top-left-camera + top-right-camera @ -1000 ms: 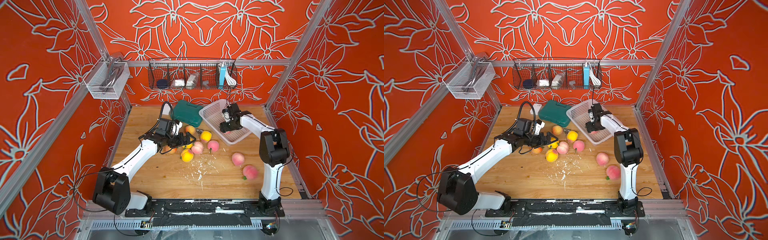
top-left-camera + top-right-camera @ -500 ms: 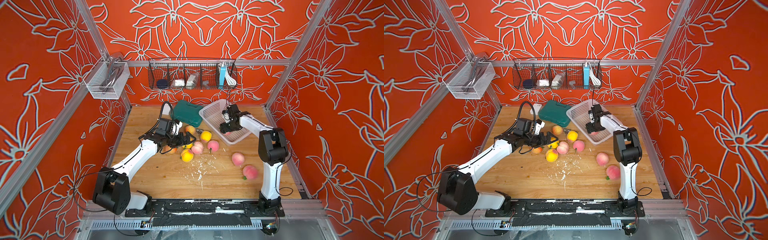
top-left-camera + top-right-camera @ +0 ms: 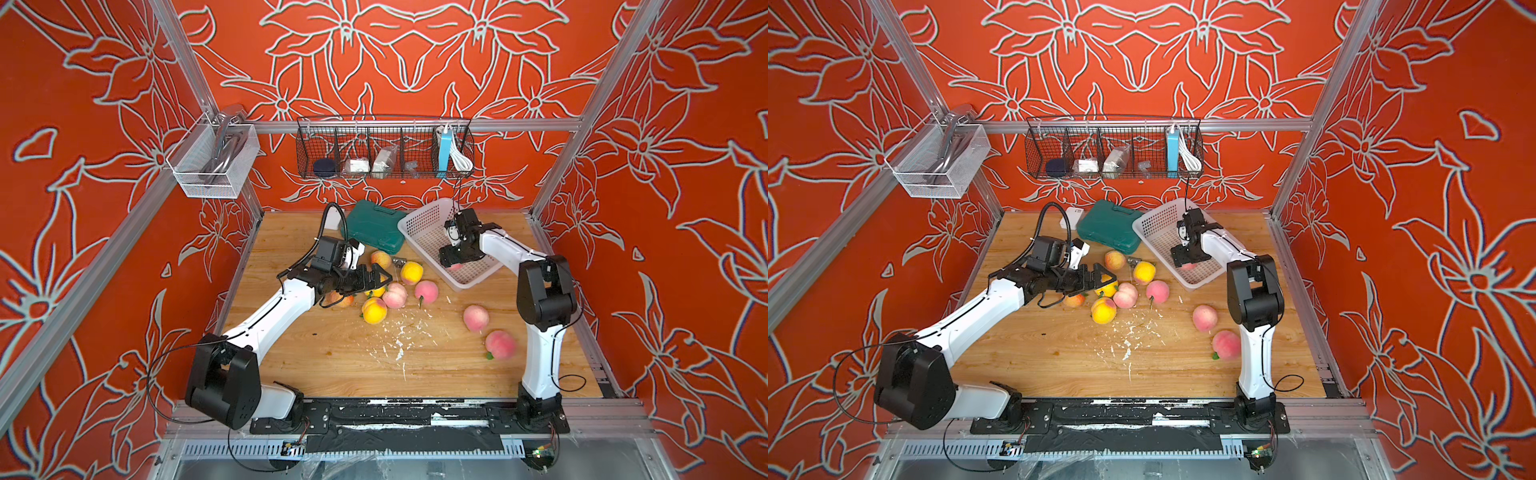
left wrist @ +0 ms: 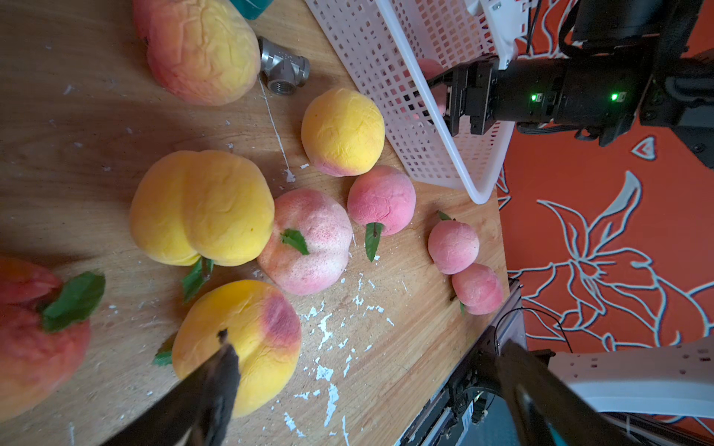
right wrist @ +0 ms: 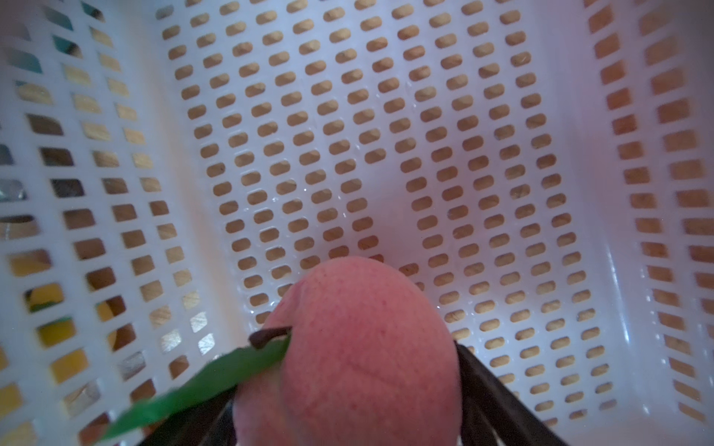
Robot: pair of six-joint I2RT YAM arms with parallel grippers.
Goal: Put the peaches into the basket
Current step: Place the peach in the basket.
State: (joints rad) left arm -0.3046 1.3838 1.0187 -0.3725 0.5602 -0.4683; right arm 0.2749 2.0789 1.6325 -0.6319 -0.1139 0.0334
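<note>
Right wrist view: basket [image 5: 386, 116] held one pink peach [image 5: 347, 347], flanked by my right gripper [image 5: 344, 390]; clamped or freed, I couldn't tell. Mid-frame in both top views: other peaches [image 3: 395, 295] lay on table [image 3: 332, 365]; left gripper [image 3: 380, 277] splayed, empty.

No text, number or brand can be read in any view. In a top view the white box [image 3: 1072, 217] behind the green case [image 3: 1108, 226] carries a small dark mark, too small to make out. The packets [image 3: 1086, 166] in the wire rack [image 3: 1038, 145] on the back wall show some print - also too small to read.
</note>
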